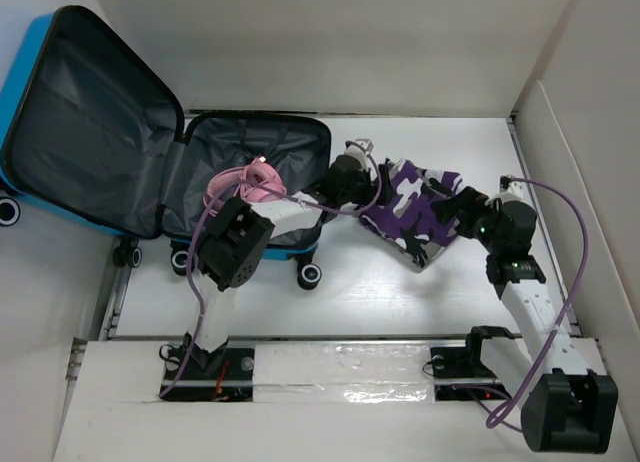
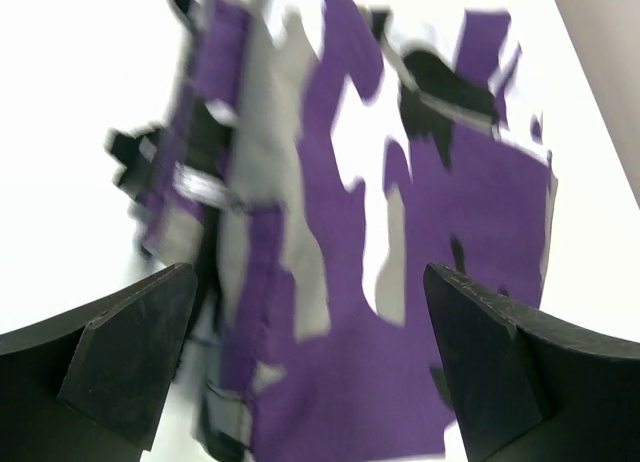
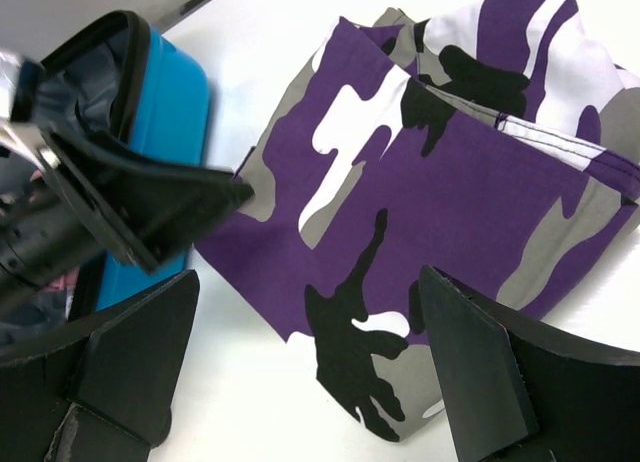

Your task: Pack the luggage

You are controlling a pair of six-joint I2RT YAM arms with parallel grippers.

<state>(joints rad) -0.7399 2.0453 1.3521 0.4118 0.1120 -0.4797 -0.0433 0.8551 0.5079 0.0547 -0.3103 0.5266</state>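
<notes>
Nearest the arm bases, the white worktop (image 1: 400, 302) carries nothing along its near edge. Further in, at centre-right, lies a folded purple, black, grey and white camouflage cloth (image 1: 415, 214). The right gripper (image 3: 308, 282) is released, its fingers spread wide above the cloth's right side. The left gripper (image 2: 310, 282) is likewise released and spread, positioned over the cloth's left edge; contact with the fabric cannot be confirmed. Beyond and to the left, at the far-left corner of the worktop, the small bright blue hard-shell suitcase with dark grey fabric lining (image 1: 90, 112) stands open. Its base half lies flat on the worktop just beside the cloth, and its lid is raised and tilted towards the left wall. Black-and-white wheels (image 1: 310, 274) face the near edge. A pink item (image 1: 248, 187), kind not discernible, rests in the base half. Any print on the shell is not visible. Expect a rigid, light, smooth shell that may roll on its wheels and a lid that swings on its hinge. If repositioning is needed, grasp it by the rim of the base half, not the curved shell.
</notes>
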